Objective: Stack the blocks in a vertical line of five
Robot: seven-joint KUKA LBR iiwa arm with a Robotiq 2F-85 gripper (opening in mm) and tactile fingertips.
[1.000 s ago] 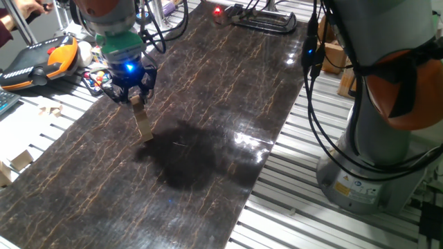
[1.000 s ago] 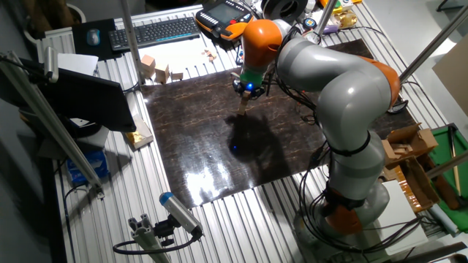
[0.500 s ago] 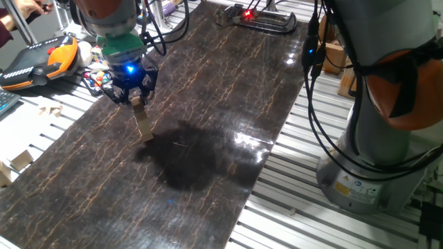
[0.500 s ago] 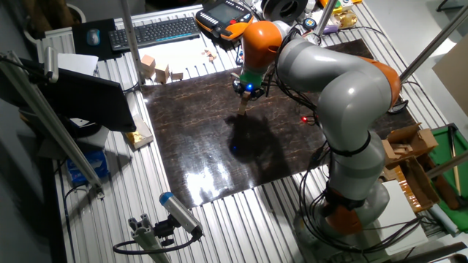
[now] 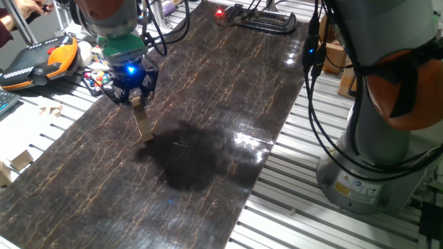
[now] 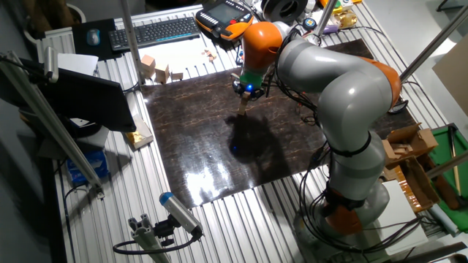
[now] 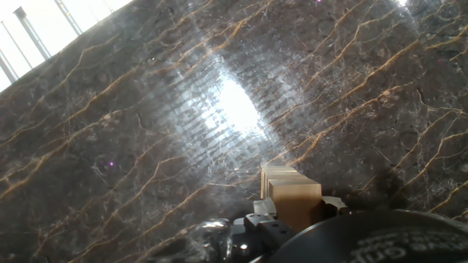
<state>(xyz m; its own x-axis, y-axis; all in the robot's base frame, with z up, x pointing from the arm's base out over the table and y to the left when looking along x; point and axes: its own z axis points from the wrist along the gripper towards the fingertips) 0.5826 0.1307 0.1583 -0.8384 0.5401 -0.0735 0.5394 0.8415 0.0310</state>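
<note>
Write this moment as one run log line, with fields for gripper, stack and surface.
gripper: at top block of stack | stack: upright column of blocks, leaning slightly in one fixed view | surface: dark marbled board

gripper (image 5: 137, 99): at 10 o'clock in frame, blue light lit, fingers (image 5: 129, 97) around top of stack | blocks (image 5: 143, 123): slim upright column on dark marbled worktop (image 5: 208, 90) | teach pendant (image 5: 38, 59): off worktop at 9 o'clock

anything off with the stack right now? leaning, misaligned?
Yes: the stack of blocks under the gripper looks slanted in one fixed view, its base sitting to the right of its top. In the hand view the top block is offset from the one below. Nothing has fallen on the dark slab.
</note>
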